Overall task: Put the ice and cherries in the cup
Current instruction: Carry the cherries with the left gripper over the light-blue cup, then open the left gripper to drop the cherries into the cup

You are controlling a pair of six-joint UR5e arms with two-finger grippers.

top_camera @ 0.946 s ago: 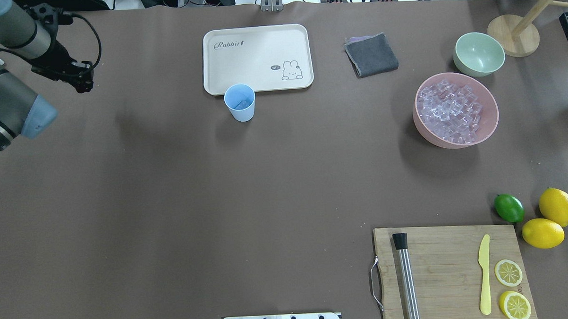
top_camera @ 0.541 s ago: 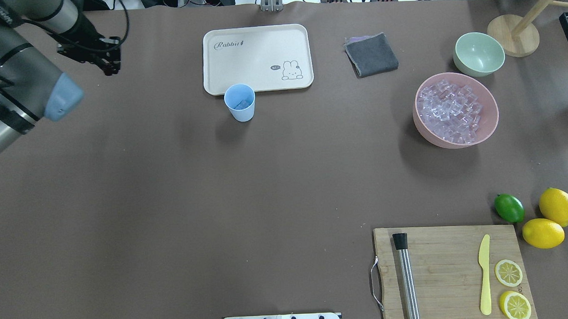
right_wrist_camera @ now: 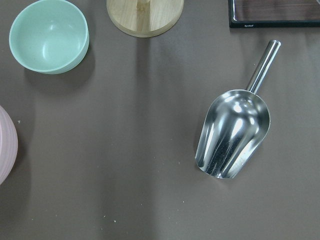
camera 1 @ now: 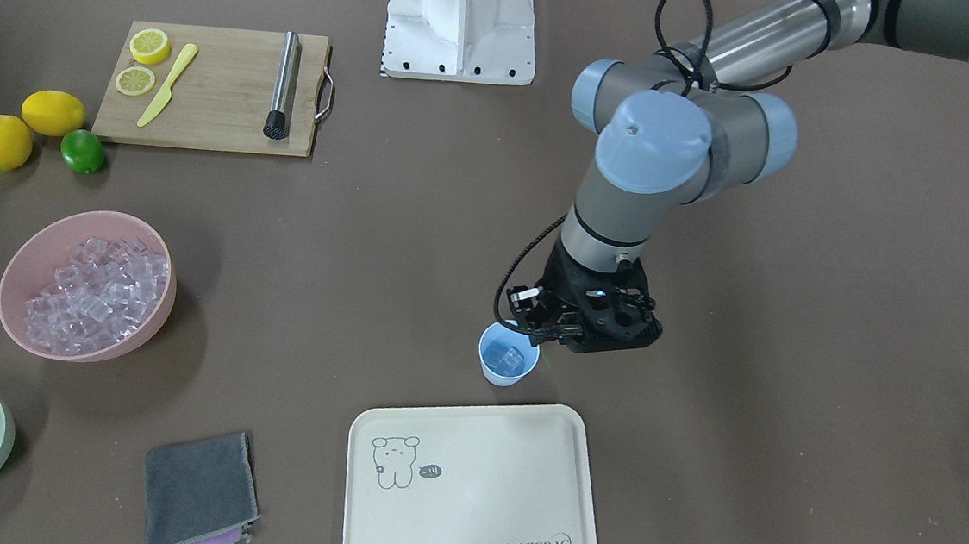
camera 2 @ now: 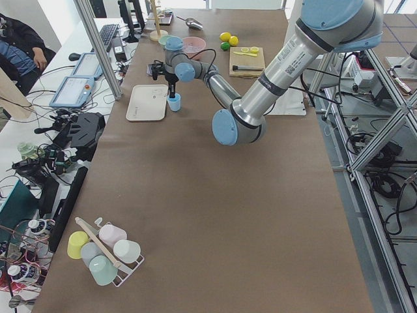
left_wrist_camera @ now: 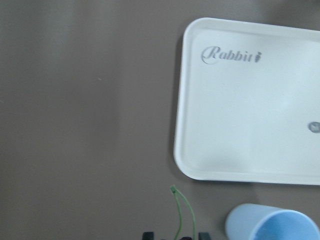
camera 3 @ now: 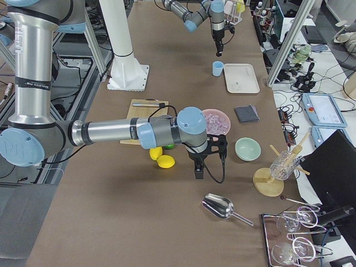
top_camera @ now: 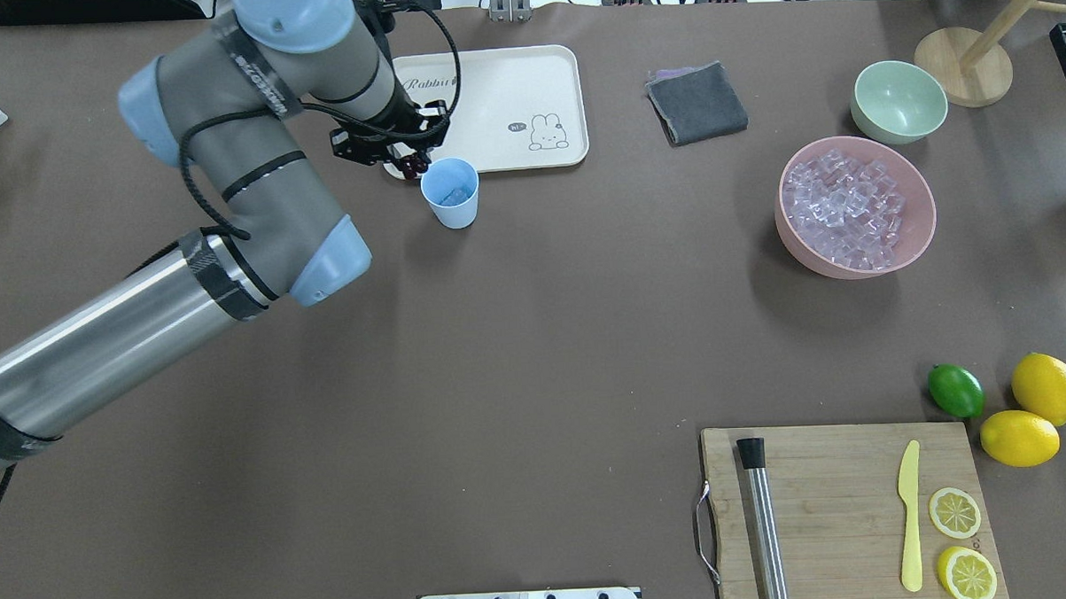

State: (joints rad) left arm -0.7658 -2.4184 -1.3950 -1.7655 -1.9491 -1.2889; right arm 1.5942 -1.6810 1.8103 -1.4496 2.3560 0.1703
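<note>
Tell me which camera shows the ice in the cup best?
The exterior front-facing view: the ice in the cup shows as clear cubes. Overhead shows it fainter; the left wrist view only the cup's rim; side views, a tiny cup.

Counted on the tabletop [top_camera: 500,380]: one cup [top_camera: 450,192] with ice, one tray [top_camera: 482,115], one cloth [top_camera: 696,103], one cutting board [top_camera: 833,502], one knife [top_camera: 909,515], one metal rod [top_camera: 762,522], one scoop [right_wrist_camera: 233,132], one lime [top_camera: 956,390]. Two bowls [top_camera: 919,237] [top_camera: 898,100], two lemons [top_camera: 1047,388] [top_camera: 1018,438] and two lemon slices [top_camera: 954,512] [top_camera: 965,573] are noted. Of the cherries [left_wrist_camera: 178,215], two stems are seen. The ice cubes [top_camera: 849,204] are too many to be counted.
</note>
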